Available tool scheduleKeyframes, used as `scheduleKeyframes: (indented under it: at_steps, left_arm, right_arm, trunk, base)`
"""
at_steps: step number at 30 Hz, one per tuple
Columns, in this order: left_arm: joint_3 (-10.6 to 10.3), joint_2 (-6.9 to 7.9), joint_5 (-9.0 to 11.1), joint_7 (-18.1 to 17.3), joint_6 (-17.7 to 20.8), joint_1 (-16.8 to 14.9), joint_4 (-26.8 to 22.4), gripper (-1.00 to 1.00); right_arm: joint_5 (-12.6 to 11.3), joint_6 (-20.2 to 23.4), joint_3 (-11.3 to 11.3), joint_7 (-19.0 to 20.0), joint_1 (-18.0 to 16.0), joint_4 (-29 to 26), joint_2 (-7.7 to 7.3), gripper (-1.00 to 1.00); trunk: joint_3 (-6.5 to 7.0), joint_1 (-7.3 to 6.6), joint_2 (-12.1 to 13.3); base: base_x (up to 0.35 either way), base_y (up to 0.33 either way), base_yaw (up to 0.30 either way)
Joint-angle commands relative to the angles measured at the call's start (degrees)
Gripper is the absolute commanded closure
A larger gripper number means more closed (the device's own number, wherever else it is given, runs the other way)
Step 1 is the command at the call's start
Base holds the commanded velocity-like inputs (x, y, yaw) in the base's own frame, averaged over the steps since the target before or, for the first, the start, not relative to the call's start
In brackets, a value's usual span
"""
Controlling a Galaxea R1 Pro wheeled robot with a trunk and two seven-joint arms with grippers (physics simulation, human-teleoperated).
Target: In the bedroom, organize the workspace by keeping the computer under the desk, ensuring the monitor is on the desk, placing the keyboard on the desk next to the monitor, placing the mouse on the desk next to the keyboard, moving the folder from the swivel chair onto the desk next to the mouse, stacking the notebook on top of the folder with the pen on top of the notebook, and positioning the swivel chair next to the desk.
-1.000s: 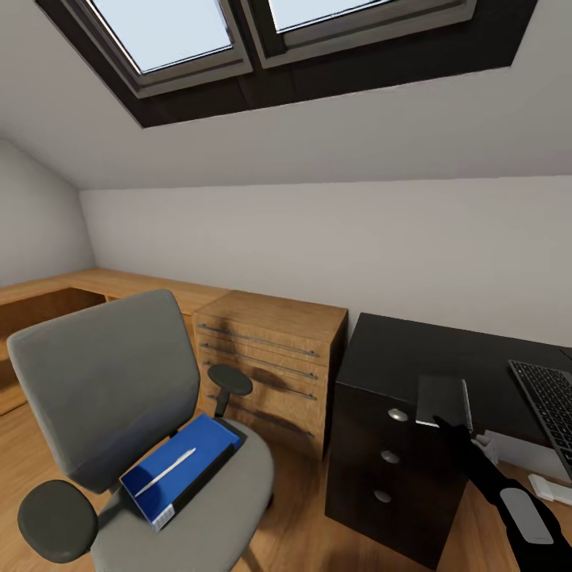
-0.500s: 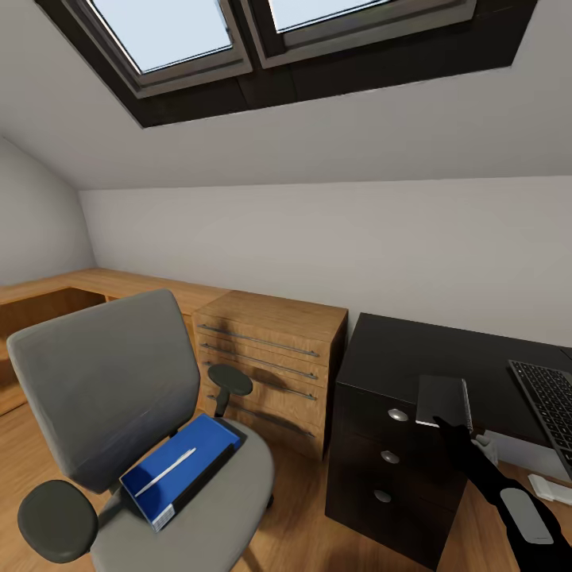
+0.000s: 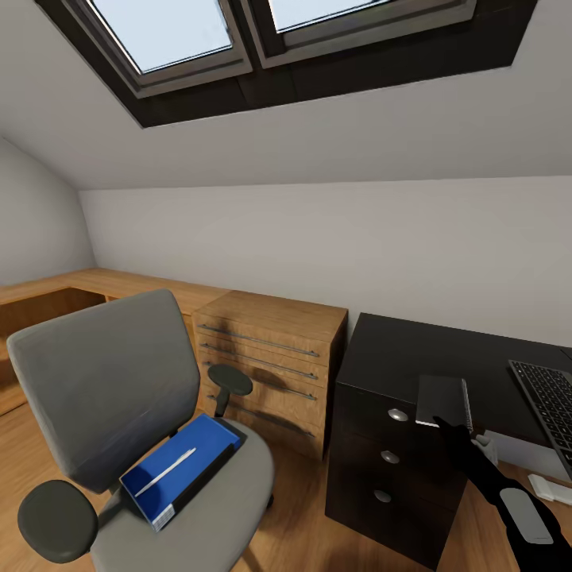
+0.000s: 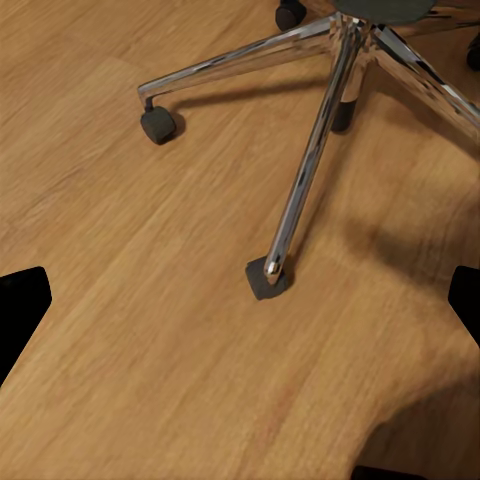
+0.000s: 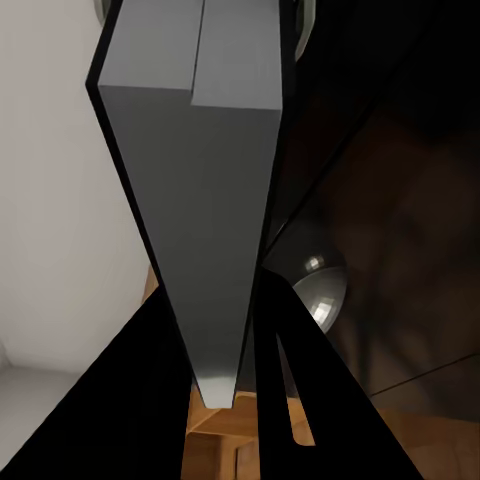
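Surface: black desk standing right of a wood cabinet.
Swivel chair: sitting left of the cabinet.
Folder: lying on the chair seat, white pen resting on it.
Keyboard: lying at the surface's right.
Right pincer: gripping a grey notebook over the surface's front edge.
Left pincer: fingers spreading wide above the floor.

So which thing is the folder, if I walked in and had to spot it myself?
Find the grey swivel chair standing left of the black desk. On its seat lies the folder, a flat bright blue rectangle with black edges. A slim white pen rests across its top, and nothing else nearby is blue.
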Motion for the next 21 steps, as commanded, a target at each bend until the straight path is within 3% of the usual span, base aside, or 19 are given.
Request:
scheduleKeyframes:
  at_steps: [1,11,12,21]
  left_arm:
    - [0.45,-0.01,0.21,-0.6,0.02,0.03,-0.09,-1.0]
    - [0.46,0.06,0.21,-0.6,-0.03,0.02,-0.09,-1.0]
    - [0.46,0.06,0.21,-0.6,-0.03,0.03,-0.09,-1.0]
    - [0.46,0.22,0.21,-0.6,-0.03,0.02,-0.09,-1.0]
  right_arm:
    - [0.72,0.21,-0.13,-0.15,-0.01,0.12,0.02,1.0]
    - [0.67,0.26,-0.12,-0.2,-0.01,0.08,0.0,1.0]
    - [0.67,0.26,-0.12,-0.19,-0.01,0.07,0.0,-1.0]
    - [0.7,0.4,-0.12,-0.15,-0.01,-0.01,-0.05,-1.0]
  trunk:
    - [-0.06,0.0,-0.02]
    - [-0.06,0.0,-0.02]
    - [-0.06,0.0,-0.02]
    - [-0.06,0.0,-0.02]
  base:
    - [0.0,0.0,0.0]
    - [0.0,0.0,0.0]
    - [0.0,0.0,0.0]
    - [0.0,0.0,0.0]
